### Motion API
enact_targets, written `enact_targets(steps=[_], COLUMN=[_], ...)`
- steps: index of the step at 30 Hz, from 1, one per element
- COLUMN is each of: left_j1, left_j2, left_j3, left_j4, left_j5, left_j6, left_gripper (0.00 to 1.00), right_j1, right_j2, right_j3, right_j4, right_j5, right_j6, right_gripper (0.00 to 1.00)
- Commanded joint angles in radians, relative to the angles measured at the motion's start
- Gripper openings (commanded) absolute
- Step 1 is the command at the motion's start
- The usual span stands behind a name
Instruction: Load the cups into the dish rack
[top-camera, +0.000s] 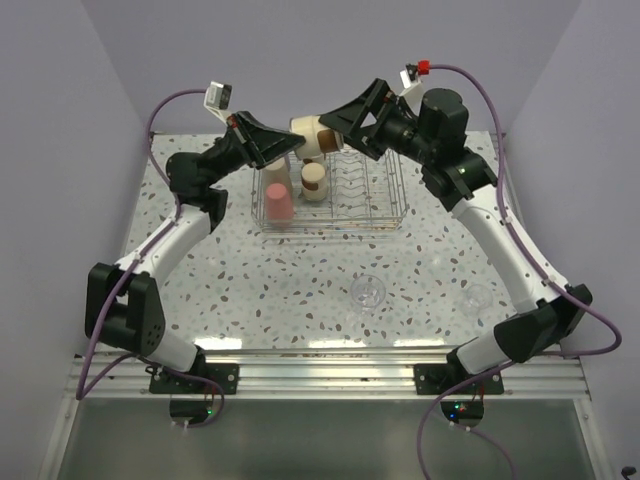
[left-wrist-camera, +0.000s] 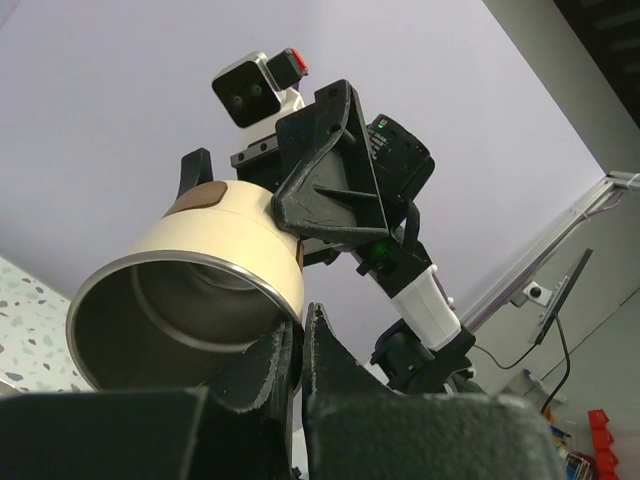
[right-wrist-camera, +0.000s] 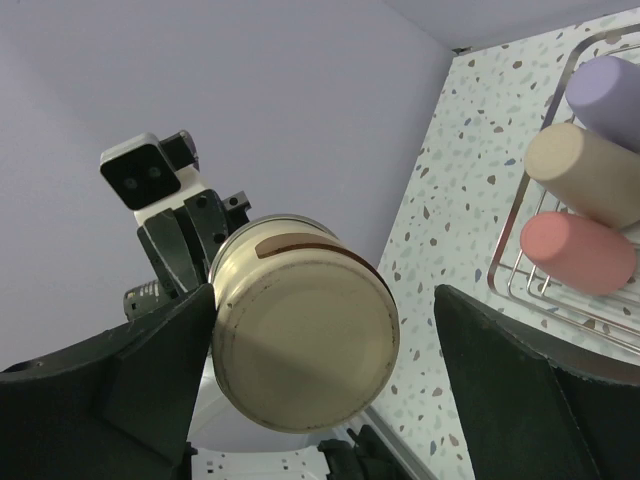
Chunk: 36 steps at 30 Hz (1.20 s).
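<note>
The white tabletop (top-camera: 300, 290) with small grey and brown speckles fills the middle of the top view. In its far half, about centred between left and right, stands the rectangular silver wire dish rack (top-camera: 350, 222), with its long side parallel to the near edge. In the near half, a small clear transparent cup (top-camera: 368, 292) stands alone on the bare surface, well apart from the rack and a little right of centre. Further right, a faint round transparent shape (top-camera: 478, 297) also sits on the surface. It looks like another clear cup, but it is too pale to say surely.
</note>
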Motion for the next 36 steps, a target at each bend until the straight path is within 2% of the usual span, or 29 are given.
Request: enact_targets(steps=[1, 8, 10, 13, 14, 16, 17, 18, 20, 21, 23, 24, 26, 27, 30, 36], left_j1=[0.005, 0.005, 0.005, 0.003, 0.003, 0.003, 0.003, 0.005, 0.003, 0.003, 0.003, 0.005, 0.005, 0.005, 0.006, 0.005], left_j2=[0.001, 0.015, 0.015, 0.004, 0.001, -0.008, -0.009, -0.016, -0.028, -0.032, -0.036, -0.036, -0.042, -0.052, -0.069, -0.074], left_j3=[0.022, 0.005, 0.005, 0.005, 0.005, 0.005, 0.003, -0.003, -0.009, -0.011, 0.003, 0.008, 0.022, 0.037, 0.077, 0.163], left_j4=[0.113, 0.109, 0.080, -0.005, -0.051, -0.118, -0.140, -0.160, -0.213, -0.233, -0.328, -0.359, -0.491, -0.537, -0.729, -1.063], left_j5=[-0.025, -0.036, -0.038, -0.042, -0.044, -0.047, -0.047, -0.053, -0.065, -0.067, -0.065, -0.064, -0.068, -0.076, -0.116, -0.223], left_j6=[-0.026, -0.019, 0.008, 0.071, 0.086, 0.125, 0.135, 0.148, 0.181, 0.192, 0.241, 0.263, 0.342, 0.405, 0.529, 0.730], left_gripper=[0.00, 0.00, 0.00, 0.00, 0.00, 0.00, 0.00, 0.02, 0.14, 0.24, 0.28, 0.35, 0.42, 0.50, 0.61, 0.76], right_j1=[0.009, 0.012, 0.015, 0.020, 0.023, 0.023, 0.025, 0.025, 0.023, 0.023, 0.025, 0.023, 0.020, 0.020, 0.014, 0.006], right_j2=[0.007, 0.028, 0.030, 0.031, 0.033, 0.033, 0.030, 0.030, 0.036, 0.037, 0.040, 0.040, 0.039, 0.040, 0.045, 0.057], right_j3=[0.010, -0.018, -0.021, -0.027, -0.030, -0.035, -0.036, -0.035, -0.026, -0.018, -0.009, -0.001, 0.005, 0.014, 0.039, 0.092], right_j4=[0.052, 0.103, 0.107, 0.112, 0.110, 0.112, 0.110, 0.107, 0.094, 0.077, 0.061, 0.043, 0.023, 0.003, -0.037, -0.106], right_j5=[-0.042, -0.101, -0.105, -0.110, -0.110, -0.107, -0.104, -0.101, -0.098, -0.095, -0.088, -0.085, -0.081, -0.072, -0.055, -0.024], right_j6=[0.020, 0.075, 0.077, 0.077, 0.075, 0.077, 0.075, 0.074, 0.066, 0.063, 0.051, 0.046, 0.023, 0.015, -0.015, -0.075], right_gripper=[0.93, 0.77, 0.75, 0.65, 0.53, 0.40, 0.28, 0.21, 0.10, 0.00, 0.00, 0.00, 0.00, 0.00, 0.00, 0.00])
